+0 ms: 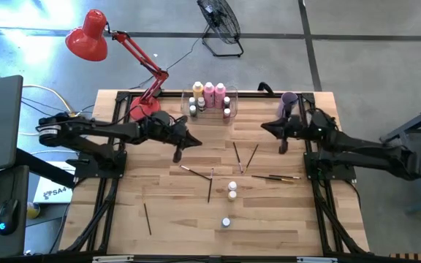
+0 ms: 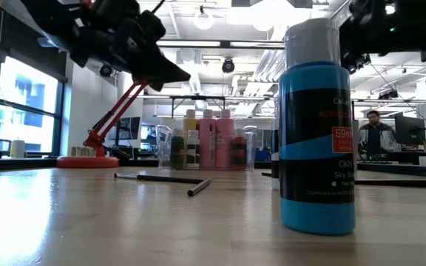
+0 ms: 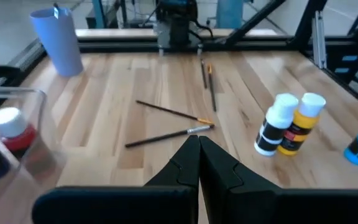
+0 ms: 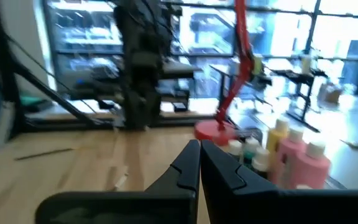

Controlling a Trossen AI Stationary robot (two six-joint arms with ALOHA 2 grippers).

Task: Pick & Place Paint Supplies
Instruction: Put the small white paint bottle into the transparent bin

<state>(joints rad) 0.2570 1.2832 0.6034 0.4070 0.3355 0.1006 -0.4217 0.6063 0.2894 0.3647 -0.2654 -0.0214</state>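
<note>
Paint supplies lie scattered on the wooden table. Several thin brushes [image 1: 236,155] lie at mid-table, one more [image 1: 147,218] near the front left. Two tiny white-capped bottles [image 1: 232,191] stand together, and a blue one [image 1: 226,222] stands nearer the front, large in the low view [image 2: 318,133]. Taller yellow and pink bottles [image 1: 209,91] stand in the clear bin [image 1: 229,117] at the far edge, with small bottles beside them. My left gripper [image 1: 196,141] hovers shut just left of the brushes [image 3: 199,142]. My right gripper [image 1: 265,126] hovers shut near the lilac cup [image 1: 289,102], holding nothing [image 4: 199,146].
A red desk lamp [image 1: 86,35] reaches over the far left corner, its base [image 1: 143,108] on the table beside the bin. Black frame rails run along the table's sides. A person sits in the room beyond the table [image 2: 373,133].
</note>
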